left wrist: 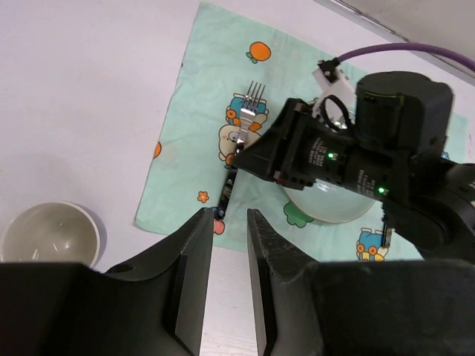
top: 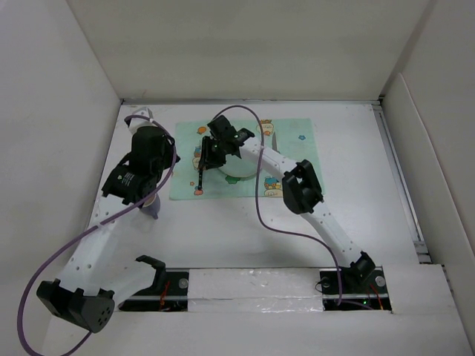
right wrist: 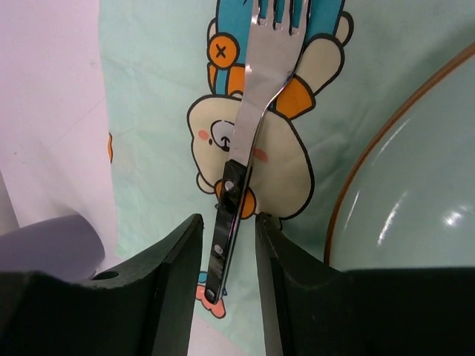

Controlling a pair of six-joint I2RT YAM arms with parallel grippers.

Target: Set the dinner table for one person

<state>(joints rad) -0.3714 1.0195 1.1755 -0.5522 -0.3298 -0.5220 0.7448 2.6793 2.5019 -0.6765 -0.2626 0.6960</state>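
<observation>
The white dinner table [top: 356, 163] carries a mint-green cartoon placemat [top: 297, 156]. A pale plate [right wrist: 415, 193] lies on the mat, mostly under my right arm in the top view. A fork with a black handle [right wrist: 260, 81] lies on the mat left of the plate, tines pointing away; it also shows in the left wrist view [left wrist: 241, 137]. My right gripper [right wrist: 228, 219] is open, low over the fork, one finger on each side of the handle with a gap on both sides. My left gripper [left wrist: 228, 213] is slightly open, empty, and high above the mat's near left corner.
A small lavender-grey cup [left wrist: 48, 233] stands on the table left of the mat's near corner, partly under my left arm [top: 152, 208]. White walls enclose the table on three sides. A metal rail [top: 401, 185] runs along the right edge. Purple cables loop over both arms.
</observation>
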